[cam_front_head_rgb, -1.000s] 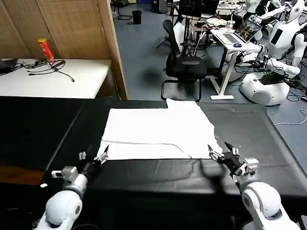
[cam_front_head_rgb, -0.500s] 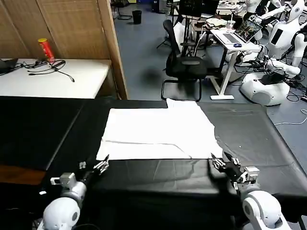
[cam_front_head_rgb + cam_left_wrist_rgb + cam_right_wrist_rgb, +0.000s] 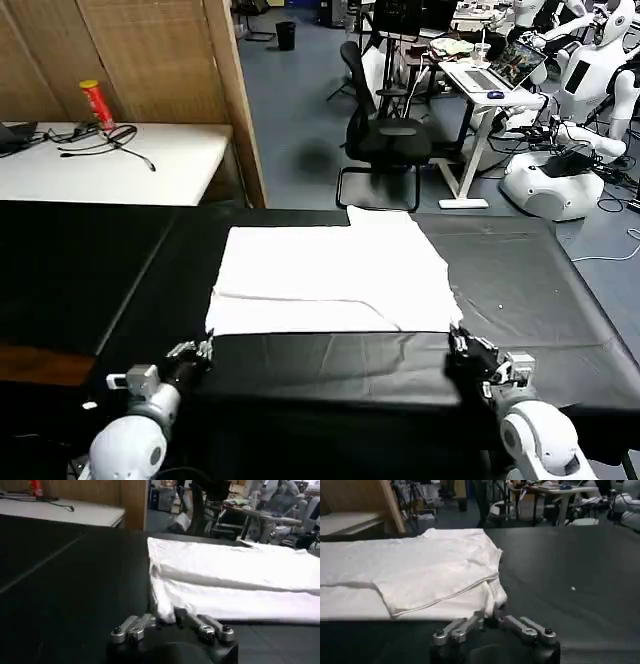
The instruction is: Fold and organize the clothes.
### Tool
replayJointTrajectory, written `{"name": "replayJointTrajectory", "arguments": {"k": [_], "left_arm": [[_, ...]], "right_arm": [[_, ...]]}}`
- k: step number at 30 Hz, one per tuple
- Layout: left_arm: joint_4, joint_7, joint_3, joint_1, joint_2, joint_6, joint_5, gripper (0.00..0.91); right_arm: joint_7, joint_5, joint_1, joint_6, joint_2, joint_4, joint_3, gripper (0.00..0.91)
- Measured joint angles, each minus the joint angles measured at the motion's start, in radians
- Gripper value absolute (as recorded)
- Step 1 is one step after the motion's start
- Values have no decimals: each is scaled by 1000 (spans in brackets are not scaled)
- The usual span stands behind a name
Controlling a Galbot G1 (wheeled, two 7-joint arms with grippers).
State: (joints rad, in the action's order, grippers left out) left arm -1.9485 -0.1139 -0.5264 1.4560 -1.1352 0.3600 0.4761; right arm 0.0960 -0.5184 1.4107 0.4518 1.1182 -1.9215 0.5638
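Black counter (image 3: 90,270), office behind: I see the T-shirt (image 3: 330,275) lying flat mid-counter. Left gripper (image 3: 192,355) and right gripper (image 3: 470,352) sit at its near corners, jaws closed on the cloth. Risk: the grip holds one layer only

The T-shirt (image 3: 330,275) lies plain side up; any print is hidden. Its folded layers cover its underside. Each gripper's fingertips are shut.
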Motion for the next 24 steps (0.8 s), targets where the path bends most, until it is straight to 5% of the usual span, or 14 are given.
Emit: {"name": "replayJointTrajectory", "arguments": {"k": [14, 22, 23, 24], "left_arm": [[-148, -17, -55, 174, 76, 26, -143, 0], [-186, -23, -91, 284, 79, 19, -152, 0], [-191, -31, -93, 290, 77, 21, -148, 761], [-195, -34, -93, 296, 77, 23, -146, 878]], "right_arm": [[85, 39, 185, 133, 0, -199, 34, 39], [105, 86, 253, 149, 24, -269, 27, 39], [102, 88, 261, 149, 25, -278, 29, 156], [99, 88, 267, 151, 25, -284, 31, 878]]}}
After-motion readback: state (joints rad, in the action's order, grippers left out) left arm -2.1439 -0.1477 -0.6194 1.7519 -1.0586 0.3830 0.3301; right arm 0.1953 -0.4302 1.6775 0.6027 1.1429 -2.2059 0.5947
